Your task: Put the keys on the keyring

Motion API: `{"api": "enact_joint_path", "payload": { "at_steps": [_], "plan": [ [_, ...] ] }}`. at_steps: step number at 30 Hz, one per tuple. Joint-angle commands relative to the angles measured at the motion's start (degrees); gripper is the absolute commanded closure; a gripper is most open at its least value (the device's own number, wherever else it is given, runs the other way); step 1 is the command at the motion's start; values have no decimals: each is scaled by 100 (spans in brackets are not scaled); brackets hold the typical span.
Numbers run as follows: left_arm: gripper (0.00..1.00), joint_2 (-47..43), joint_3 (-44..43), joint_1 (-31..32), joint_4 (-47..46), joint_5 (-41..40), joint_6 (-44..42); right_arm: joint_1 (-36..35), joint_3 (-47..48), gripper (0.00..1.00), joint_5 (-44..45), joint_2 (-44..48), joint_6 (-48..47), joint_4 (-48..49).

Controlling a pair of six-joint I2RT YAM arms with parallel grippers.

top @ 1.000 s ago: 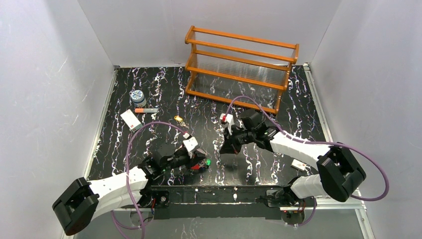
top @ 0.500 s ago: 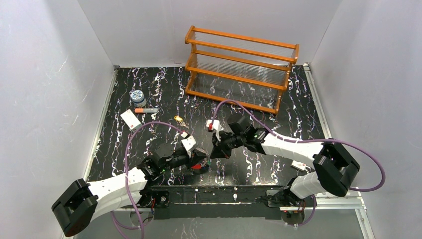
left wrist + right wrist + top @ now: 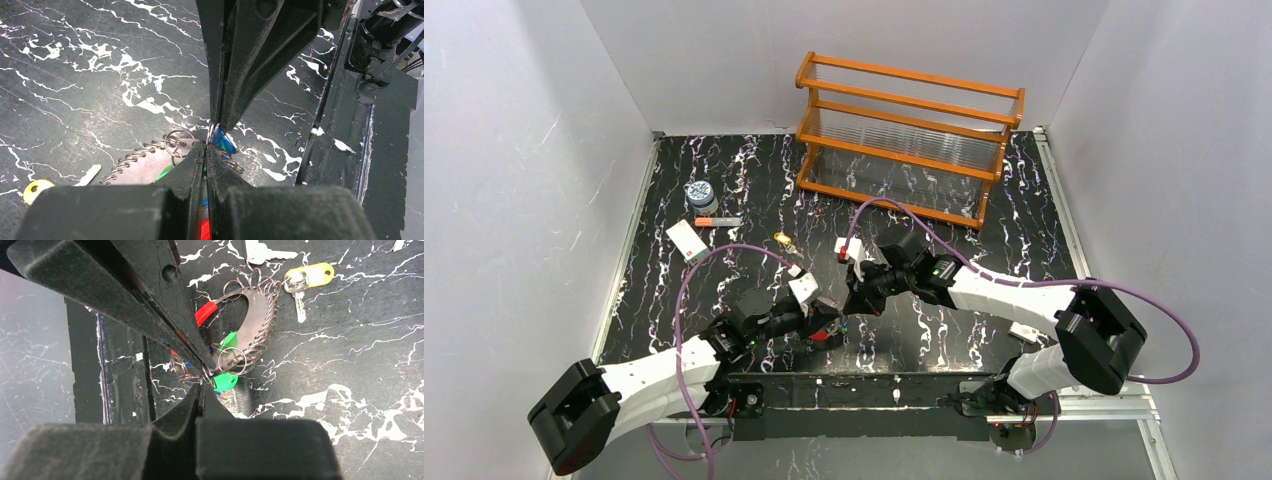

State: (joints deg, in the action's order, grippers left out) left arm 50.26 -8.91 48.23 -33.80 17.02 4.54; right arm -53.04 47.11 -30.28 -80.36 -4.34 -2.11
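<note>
L fingers (image 3: 197, 160) are pressed tight shut. R fingers (image 3: 192, 405) are tight shut too. Their tips meet nose to nose, low over the desk (image 3: 350, 365), at the bottom middle of the top view.

A tiny wire ring (image 3: 182, 367) sits right at the tips. Can't tell which fingers pinch it, or if both do. A blue key (image 3: 223, 143) peeks out just beside the tips, near the middle of the L wrist view.

Next out is the keyring (image 3: 260, 315). It's a bent silver strip w/ lots of small wire loops on its edge & a red piece (image 3: 205, 314) at one end. It's held up off the desk in the upper middle of the R wrist view, its low end near the tips.

The green key sits at those loops, 1 green head partly behind the strip. I think it's hooked on, so that bit looks done. The blue one looks like the key being worked on now.

A yellow key (image 3: 310, 276) lies at the upper right of the R wrist view, just beside the keyring's far end. It looks loose, but can't be sure. A bare silver key (image 3: 260, 250) lies at the top edge, apart from the keyring.

So partly done, I'd say. Blue, yellow & maybe silver are left.
</note>
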Motion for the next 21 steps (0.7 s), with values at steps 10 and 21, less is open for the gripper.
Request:
{"api": "enact_joint_path", "payload": {
  "at_steps": [10, 21],
  "plan": [
    [100, -94, 20, 33, -128, 76, 30, -79, 320, 99, 315, -38, -8, -75],
    [100, -155, 38, 31, -92, 34, 47, -81, 226, 99, 715, 92, 179, -136]
  ]
}}
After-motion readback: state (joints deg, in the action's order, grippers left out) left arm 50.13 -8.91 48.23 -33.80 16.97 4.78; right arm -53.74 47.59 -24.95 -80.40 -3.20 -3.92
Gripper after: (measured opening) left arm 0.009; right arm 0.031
